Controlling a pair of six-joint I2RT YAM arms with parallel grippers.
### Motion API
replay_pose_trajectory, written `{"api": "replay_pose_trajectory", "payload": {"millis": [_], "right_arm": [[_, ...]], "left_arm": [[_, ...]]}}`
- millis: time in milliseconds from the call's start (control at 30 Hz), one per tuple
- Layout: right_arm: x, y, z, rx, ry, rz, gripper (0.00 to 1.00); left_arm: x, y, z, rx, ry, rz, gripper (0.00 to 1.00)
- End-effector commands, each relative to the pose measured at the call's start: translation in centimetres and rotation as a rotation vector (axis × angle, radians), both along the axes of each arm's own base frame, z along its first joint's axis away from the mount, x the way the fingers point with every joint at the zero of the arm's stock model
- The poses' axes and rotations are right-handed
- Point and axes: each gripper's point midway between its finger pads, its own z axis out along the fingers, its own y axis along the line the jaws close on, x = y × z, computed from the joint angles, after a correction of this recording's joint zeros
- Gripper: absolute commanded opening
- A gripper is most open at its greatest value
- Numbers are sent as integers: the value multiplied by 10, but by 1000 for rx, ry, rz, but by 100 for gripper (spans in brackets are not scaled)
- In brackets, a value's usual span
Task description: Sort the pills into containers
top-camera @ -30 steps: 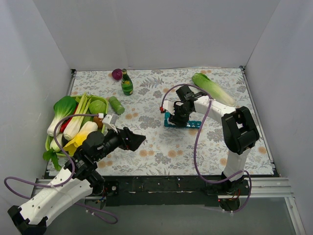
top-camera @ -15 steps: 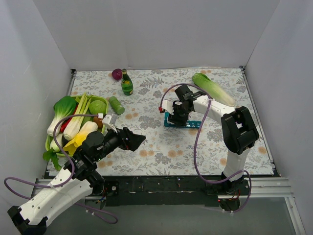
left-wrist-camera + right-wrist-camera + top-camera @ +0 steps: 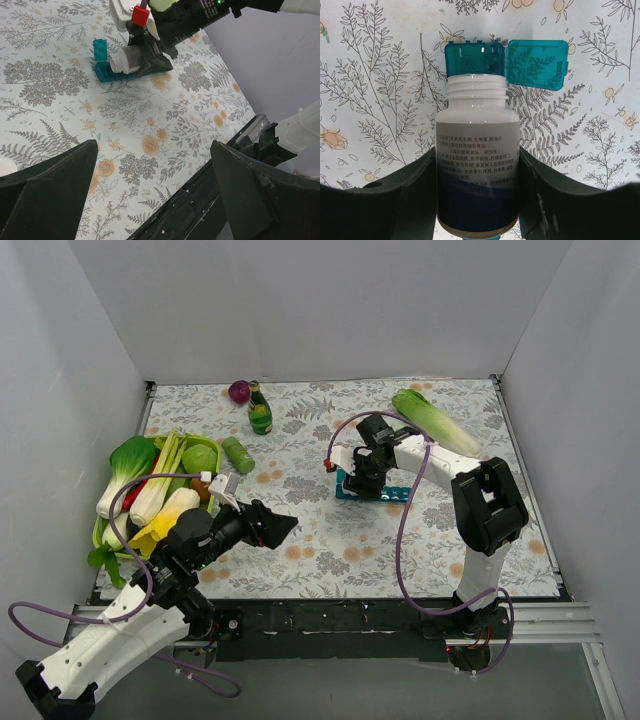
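My right gripper [image 3: 362, 472] is shut on a white pill bottle [image 3: 477, 160] with a printed label. The bottle is tipped, and its open neck points at the end compartment of the teal-blue pill box [image 3: 470, 57]. That compartment's lid [image 3: 536, 65] is flipped open. The box lies on the floral table [image 3: 378, 492] and also shows in the left wrist view [image 3: 101, 70], with the bottle [image 3: 124, 61] over it. No loose pills are visible. My left gripper [image 3: 275, 525] is open and empty, hovering over the front left of the table [image 3: 150, 200].
A green tray [image 3: 185, 443] of vegetables sits at the left. A green bottle [image 3: 260, 412], a purple onion [image 3: 239, 391] and a small green cucumber [image 3: 238, 454] lie at the back left. A napa cabbage [image 3: 435, 422] lies at the back right. The table's black front edge [image 3: 200, 200] is below my left gripper.
My right gripper with the bottle has stayed practically still over the pill box. The left arm has not moved.
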Motion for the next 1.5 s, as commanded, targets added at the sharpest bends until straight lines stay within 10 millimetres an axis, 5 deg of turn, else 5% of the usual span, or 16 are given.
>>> {"api": "replay_pose_trajectory", "payload": {"millis": [0,1467], "right_arm": [[8,8,10,10,-26,16,5],[6,7,10,-64,-20,27,4]], "left_arm": [[0,0,1,-6,-12,-3,97],[-3,4,0,-20,-14,6,97]]}}
